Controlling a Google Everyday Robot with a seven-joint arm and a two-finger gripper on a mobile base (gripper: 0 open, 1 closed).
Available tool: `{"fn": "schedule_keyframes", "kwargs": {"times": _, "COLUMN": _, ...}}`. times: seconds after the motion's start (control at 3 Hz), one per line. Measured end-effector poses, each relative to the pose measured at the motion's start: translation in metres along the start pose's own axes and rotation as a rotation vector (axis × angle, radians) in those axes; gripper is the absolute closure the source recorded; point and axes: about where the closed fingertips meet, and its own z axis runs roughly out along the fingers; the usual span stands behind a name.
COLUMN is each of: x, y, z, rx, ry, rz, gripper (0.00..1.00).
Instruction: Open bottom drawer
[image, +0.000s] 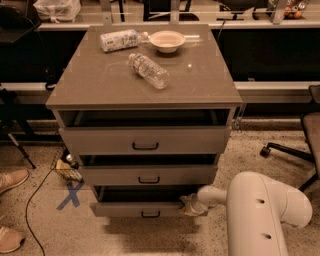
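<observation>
**A:** Nearest to us, the white arm (267, 215) fills the lower right corner. Its thick link stands upright and a slimmer forearm reaches low and to the left.

**B:** And the gripper (192, 205)?

**A:** It's down by the floor, hard against the right end of the bottom drawer (125, 209). Whether it has hold of anything there, I cannot tell.

**B:** Where's that drawer sitting?

**A:** It's the lowest of three in the cabinet, partly out, with a dark gap above its front. Its small black bar handle (150, 214) sits at centre, well left of the gripper.

**B:** What's above it?

**A:** The middle drawer (115, 176) and top drawer (100, 141) also show gaps. On the cabinet top (90, 85) a clear bottle (148, 70) lies on its side. Behind it are a labelled bottle (119, 40), also lying down, and a pale bowl (166, 40).

**B:** And the room?

**A:** The floor (250, 160) is speckled, with a blue X (70, 194) taped left of the cabinet. Shoes (12, 180) are at the left edge and a chair base (282, 150) is on the right.
</observation>
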Motion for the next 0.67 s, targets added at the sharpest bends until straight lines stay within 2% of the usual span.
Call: {"fn": "schedule_keyframes", "kwargs": {"times": 0.67, "x": -0.0011, "y": 0.0028, "z": 0.0024, "rx": -0.005, "ry": -0.002, "rz": 0.000, "gripper": 0.11}}
